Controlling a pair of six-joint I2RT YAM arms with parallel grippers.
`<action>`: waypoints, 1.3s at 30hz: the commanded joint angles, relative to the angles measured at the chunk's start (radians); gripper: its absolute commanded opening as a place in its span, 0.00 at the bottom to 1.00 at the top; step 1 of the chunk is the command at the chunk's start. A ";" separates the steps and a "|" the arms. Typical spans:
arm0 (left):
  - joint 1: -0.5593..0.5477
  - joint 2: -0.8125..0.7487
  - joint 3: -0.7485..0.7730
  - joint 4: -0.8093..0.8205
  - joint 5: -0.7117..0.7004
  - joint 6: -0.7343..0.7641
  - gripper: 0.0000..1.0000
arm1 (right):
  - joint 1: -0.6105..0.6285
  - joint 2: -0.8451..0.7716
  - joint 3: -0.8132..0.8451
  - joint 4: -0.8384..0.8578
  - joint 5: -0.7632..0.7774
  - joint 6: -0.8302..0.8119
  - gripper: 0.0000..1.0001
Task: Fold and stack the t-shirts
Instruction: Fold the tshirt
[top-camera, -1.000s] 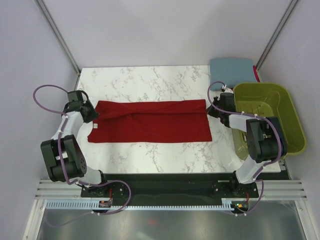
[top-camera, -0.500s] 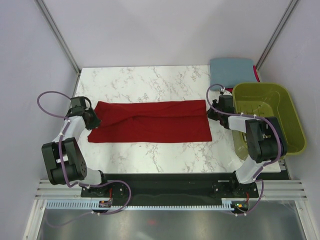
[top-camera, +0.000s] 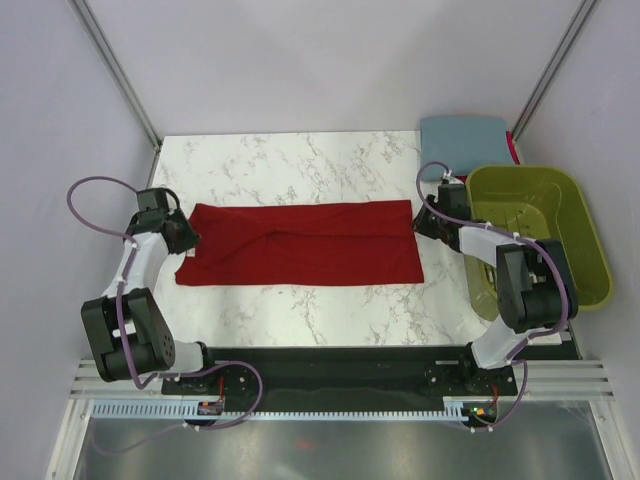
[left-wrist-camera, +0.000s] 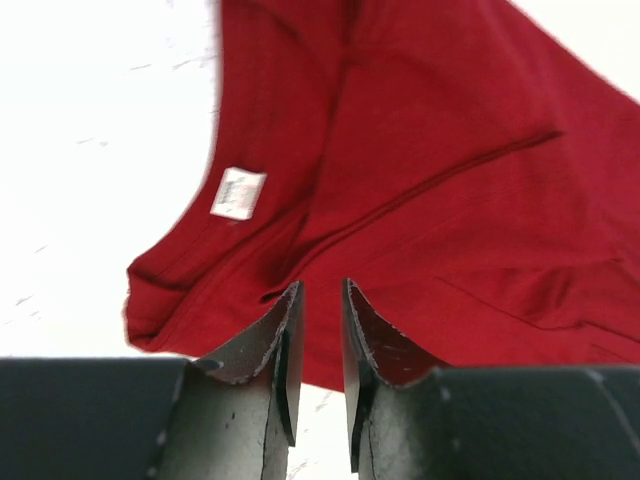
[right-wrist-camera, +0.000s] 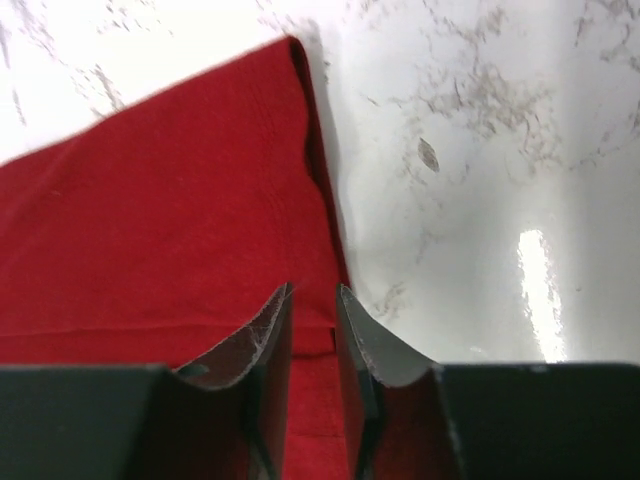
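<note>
The dark red t-shirt (top-camera: 310, 245) lies flat on the marble table (top-camera: 300, 165) as a long folded band. My left gripper (top-camera: 186, 238) hangs low over its left, collar end. In the left wrist view this gripper (left-wrist-camera: 320, 290) stands slightly open above the red cloth (left-wrist-camera: 430, 150), near a white label (left-wrist-camera: 238, 193), with nothing between its fingers. My right gripper (top-camera: 418, 222) is at the shirt's right end. The right wrist view shows it (right-wrist-camera: 312, 290) slightly open over the red hem (right-wrist-camera: 150, 220). The slate blue-grey t-shirt (top-camera: 462, 133) lies folded at the back right.
An olive-green basket (top-camera: 590, 240) stands at the right edge of the table, close behind the right arm. Bare marble (right-wrist-camera: 480, 150) lies to the right of the red shirt's end. Walls close in the table on the left, back and right.
Both grippers were shut on the ends of the red shirt and have now opened a little, letting go of the cloth. The shirt stays flat where it lay.
</note>
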 joint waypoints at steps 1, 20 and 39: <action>-0.008 0.006 0.029 0.026 0.132 0.003 0.28 | 0.023 -0.004 0.070 -0.046 -0.008 0.037 0.32; -0.058 0.182 -0.038 0.112 0.133 -0.011 0.34 | 0.094 0.113 0.138 -0.154 0.159 0.023 0.29; -0.129 0.246 0.196 0.186 0.325 0.182 0.51 | 0.111 0.012 0.187 -0.211 0.078 0.007 0.37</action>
